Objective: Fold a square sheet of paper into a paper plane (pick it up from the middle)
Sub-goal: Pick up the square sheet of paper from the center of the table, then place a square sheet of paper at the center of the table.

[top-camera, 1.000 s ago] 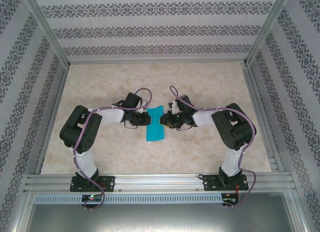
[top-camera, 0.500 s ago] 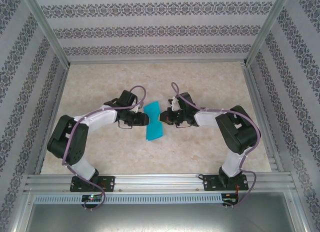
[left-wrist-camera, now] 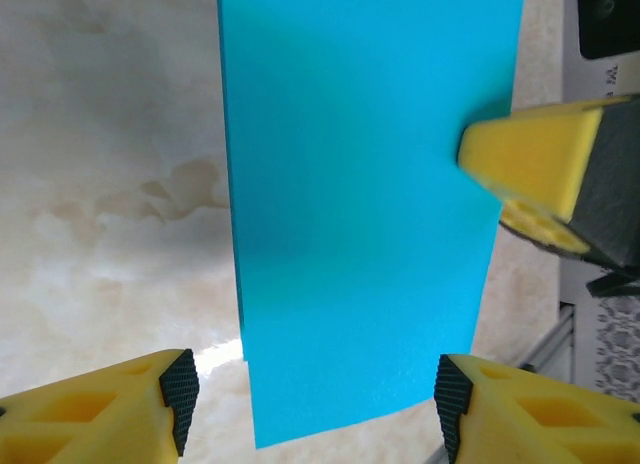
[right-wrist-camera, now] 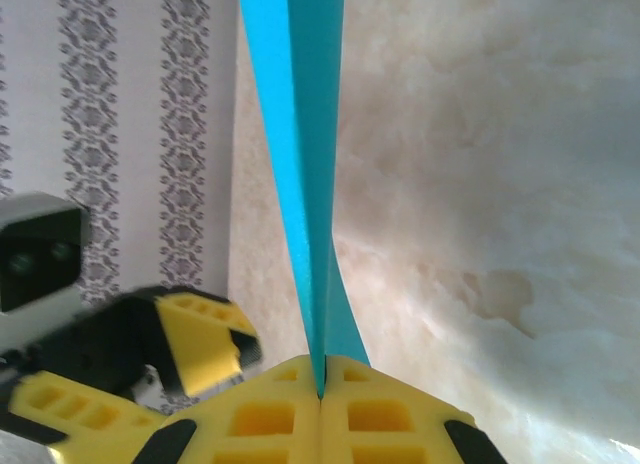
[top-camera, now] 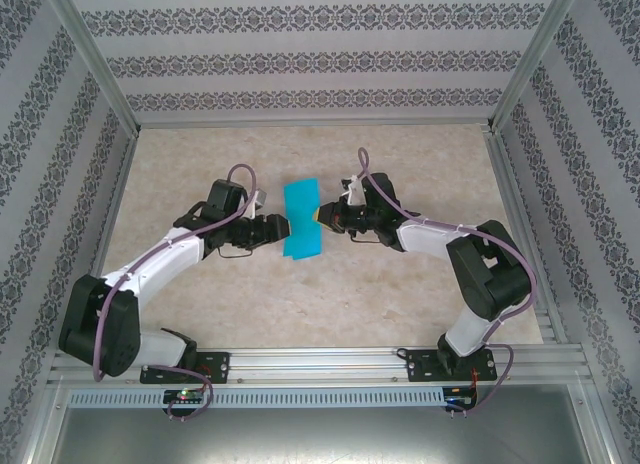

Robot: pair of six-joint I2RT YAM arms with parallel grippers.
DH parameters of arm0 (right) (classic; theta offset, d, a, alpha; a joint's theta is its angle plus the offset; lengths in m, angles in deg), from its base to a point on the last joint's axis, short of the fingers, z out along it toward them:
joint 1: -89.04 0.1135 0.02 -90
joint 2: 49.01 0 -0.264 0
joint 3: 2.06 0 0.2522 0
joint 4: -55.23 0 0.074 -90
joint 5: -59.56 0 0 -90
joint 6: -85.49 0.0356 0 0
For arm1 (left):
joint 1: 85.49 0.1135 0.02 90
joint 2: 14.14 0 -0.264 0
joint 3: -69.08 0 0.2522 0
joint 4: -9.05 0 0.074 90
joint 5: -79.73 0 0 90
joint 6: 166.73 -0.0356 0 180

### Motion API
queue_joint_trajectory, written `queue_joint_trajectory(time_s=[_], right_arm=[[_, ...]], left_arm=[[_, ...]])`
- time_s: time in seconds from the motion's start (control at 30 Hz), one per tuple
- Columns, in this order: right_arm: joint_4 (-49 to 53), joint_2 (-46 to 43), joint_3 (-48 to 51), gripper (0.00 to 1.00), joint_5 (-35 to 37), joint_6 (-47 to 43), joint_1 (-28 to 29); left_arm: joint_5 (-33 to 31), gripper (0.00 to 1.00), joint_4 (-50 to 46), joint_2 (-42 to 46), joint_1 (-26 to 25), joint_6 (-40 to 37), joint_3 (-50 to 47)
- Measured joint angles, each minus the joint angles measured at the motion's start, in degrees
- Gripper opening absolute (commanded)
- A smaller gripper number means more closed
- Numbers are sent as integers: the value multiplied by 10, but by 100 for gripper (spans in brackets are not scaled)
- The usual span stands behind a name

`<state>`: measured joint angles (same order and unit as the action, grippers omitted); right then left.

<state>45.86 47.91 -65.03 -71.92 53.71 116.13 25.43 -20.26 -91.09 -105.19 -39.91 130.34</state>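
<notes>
Currently the folded bright cyan-blue paper sheet is held over the tabletop, long axis running near-to-far. Right gripper fingers are clamped on its right edge. Left gripper fingers stand apart, facing its left edge.

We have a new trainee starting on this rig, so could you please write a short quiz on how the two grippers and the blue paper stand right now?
1. True or false: the left gripper is shut on the thin cyan-blue sheet of paper.
2. Which one pinches the sheet's edge? A) the left gripper B) the right gripper C) neither
3. Fill in: in the right wrist view, the sheet shows ___ layers running into the pinch.

Key: 1 false, its jaws stand open on either side of the sheet; 2 B; 3 two.
</notes>
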Motion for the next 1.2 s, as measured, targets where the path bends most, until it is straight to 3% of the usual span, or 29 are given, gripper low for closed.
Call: queue_joint_trajectory(time_s=[0.37,1.03,1.2], right_arm=[[-75,-4,4,0,-1,66,-7],[-85,-4,10,1,-2,76,-7],[-78,1,10,6,-2,66,-5]], left_arm=[[49,62,83,24,0,96,-54],[57,6,82,12,3,88,-29],[57,0,74,-2,3,76,-28]])
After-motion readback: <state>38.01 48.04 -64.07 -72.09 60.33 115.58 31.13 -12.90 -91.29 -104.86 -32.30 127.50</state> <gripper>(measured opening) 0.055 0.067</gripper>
